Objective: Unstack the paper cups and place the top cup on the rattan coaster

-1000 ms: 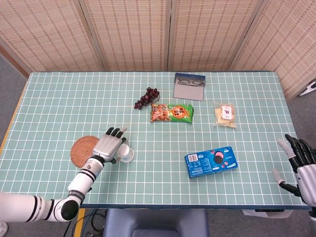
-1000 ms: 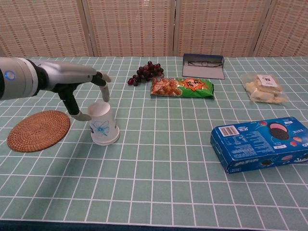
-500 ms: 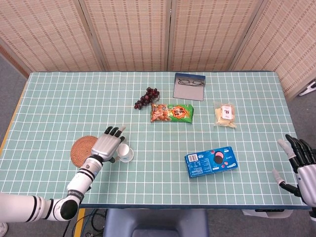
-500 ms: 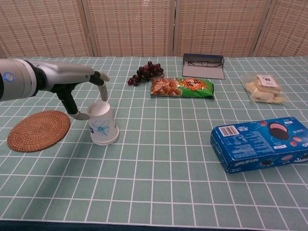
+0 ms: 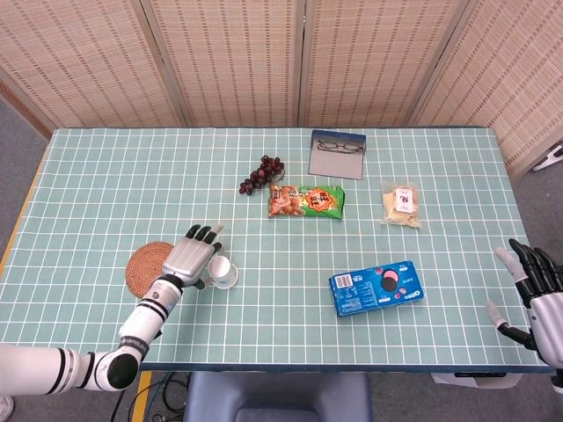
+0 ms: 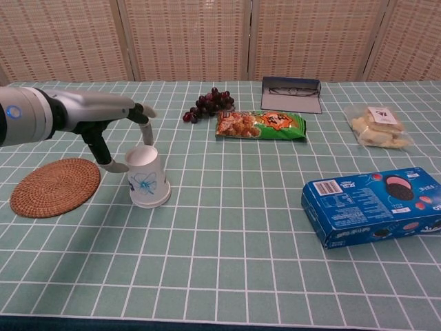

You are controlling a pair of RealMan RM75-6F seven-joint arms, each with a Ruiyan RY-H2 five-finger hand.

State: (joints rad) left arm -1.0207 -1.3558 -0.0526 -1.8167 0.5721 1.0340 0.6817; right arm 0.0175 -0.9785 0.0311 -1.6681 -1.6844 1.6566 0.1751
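An upside-down stack of white paper cups (image 6: pixel 147 181) with a blue print stands just right of the round rattan coaster (image 6: pixel 55 186). My left hand (image 6: pixel 110 114) reaches over from the left; its thumb touches the left side of the top cup and a finger comes down behind it, pinching it. From the head view the same hand (image 5: pixel 187 261) covers the left side of the cups (image 5: pixel 225 273), beside the coaster (image 5: pixel 148 268). At the table's near right corner my right hand (image 5: pixel 535 294) hovers with fingers spread, holding nothing.
Dark grapes (image 5: pixel 261 174), a green snack bag (image 5: pixel 306 201) and a glasses case (image 5: pixel 337 154) lie at the back centre. A bag of biscuits (image 5: pixel 402 204) sits at the right. A blue cookie box (image 5: pixel 376 287) lies near the front.
My left hand has hardly moved, and the cup stack is still in about the same place. The right hand has stayed still.
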